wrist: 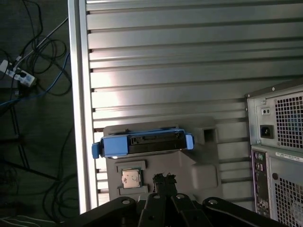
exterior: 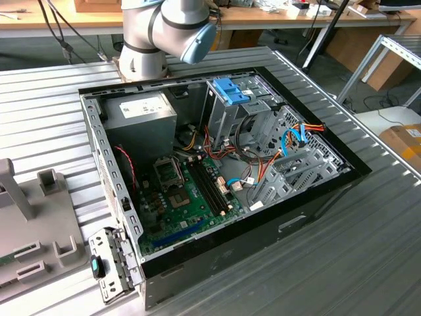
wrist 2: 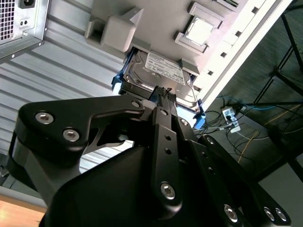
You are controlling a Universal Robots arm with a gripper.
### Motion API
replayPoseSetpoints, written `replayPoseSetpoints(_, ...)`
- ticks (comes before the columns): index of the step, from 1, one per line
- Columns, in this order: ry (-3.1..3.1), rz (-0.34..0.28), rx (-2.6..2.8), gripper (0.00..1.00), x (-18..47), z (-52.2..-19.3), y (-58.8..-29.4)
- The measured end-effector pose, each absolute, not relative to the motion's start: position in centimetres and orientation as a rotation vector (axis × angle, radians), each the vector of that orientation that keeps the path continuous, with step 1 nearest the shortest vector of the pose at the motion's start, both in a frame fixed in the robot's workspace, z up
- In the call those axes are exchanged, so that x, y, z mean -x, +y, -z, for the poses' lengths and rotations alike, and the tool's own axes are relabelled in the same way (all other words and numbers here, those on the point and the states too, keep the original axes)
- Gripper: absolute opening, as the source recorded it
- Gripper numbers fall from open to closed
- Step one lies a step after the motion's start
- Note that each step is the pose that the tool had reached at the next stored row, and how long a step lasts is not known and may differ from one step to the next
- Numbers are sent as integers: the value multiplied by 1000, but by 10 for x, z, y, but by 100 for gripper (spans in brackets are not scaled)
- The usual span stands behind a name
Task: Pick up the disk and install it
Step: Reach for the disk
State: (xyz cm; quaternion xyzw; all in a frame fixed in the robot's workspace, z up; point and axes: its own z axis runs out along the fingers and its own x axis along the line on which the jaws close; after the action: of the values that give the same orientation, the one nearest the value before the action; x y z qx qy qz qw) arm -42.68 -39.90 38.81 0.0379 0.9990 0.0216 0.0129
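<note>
Disk [wrist 2: 163,71] not yet lifted, lodged in the grey fixture [wrist: 208,165] on the counter [wrist: 189,71]. Fingers [wrist 2: 165,94] clenched on nothing, poised over that fixture (near the disk's blue rail). Pickup and fitting into the open computer case [exterior: 309,210] beside the fixture both outstanding.

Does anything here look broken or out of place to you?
Nothing looks damaged. The computer case lies open on its side, and a metal bracket with a teal latch sits swung out, still hinged to its corner, at the exterior view's lower left. The disk stands on edge in its grey holder.
</note>
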Motion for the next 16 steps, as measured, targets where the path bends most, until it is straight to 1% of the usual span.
replayPoseSetpoints(10,3113,-67,-118,11,433,-387,-399)
replayPoseSetpoints(16,3113,-66,-118,11,454,-387,-378)
